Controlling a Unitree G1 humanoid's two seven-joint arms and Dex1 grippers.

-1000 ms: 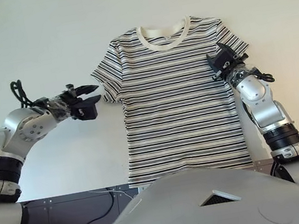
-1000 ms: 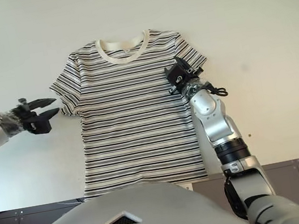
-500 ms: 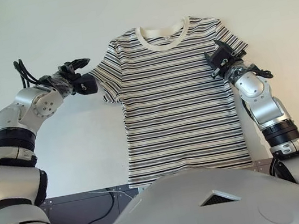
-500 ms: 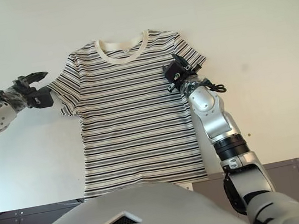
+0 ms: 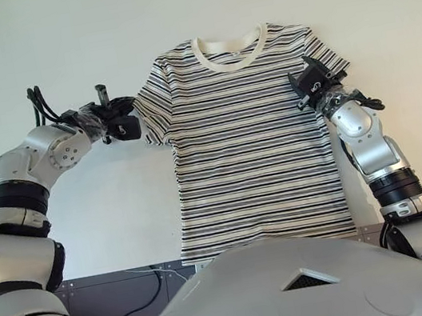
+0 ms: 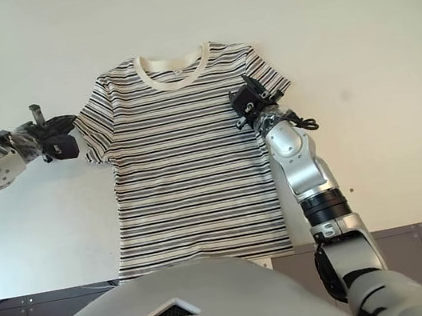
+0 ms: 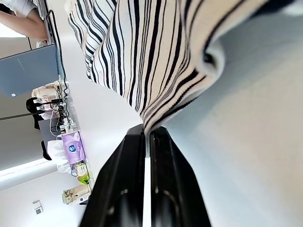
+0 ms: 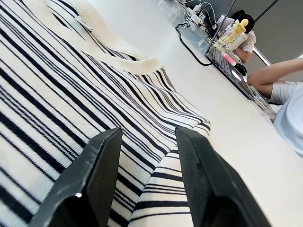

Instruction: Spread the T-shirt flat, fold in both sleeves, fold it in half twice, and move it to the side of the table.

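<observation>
Pinching the left sleeve (image 5: 147, 108) hem, left gripper (image 7: 147, 135) sits frame-left of the shirt (image 5: 249, 143). Right gripper (image 5: 312, 83), jaws spread, hangs over right sleeve (image 5: 332, 60).

The right arm (image 5: 359, 133) hides the shirt's (image 5: 249, 143) right underarm. In the left wrist view the shirt runs off the edge, and its sleeve corner vanishes between the left gripper's (image 7: 147, 133) tips.

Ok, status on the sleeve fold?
Left gripper pinched on left sleeve hem. Right gripper open over right sleeve. T-shirt flat, sleeves not yet folded. No obstacles seen.
</observation>
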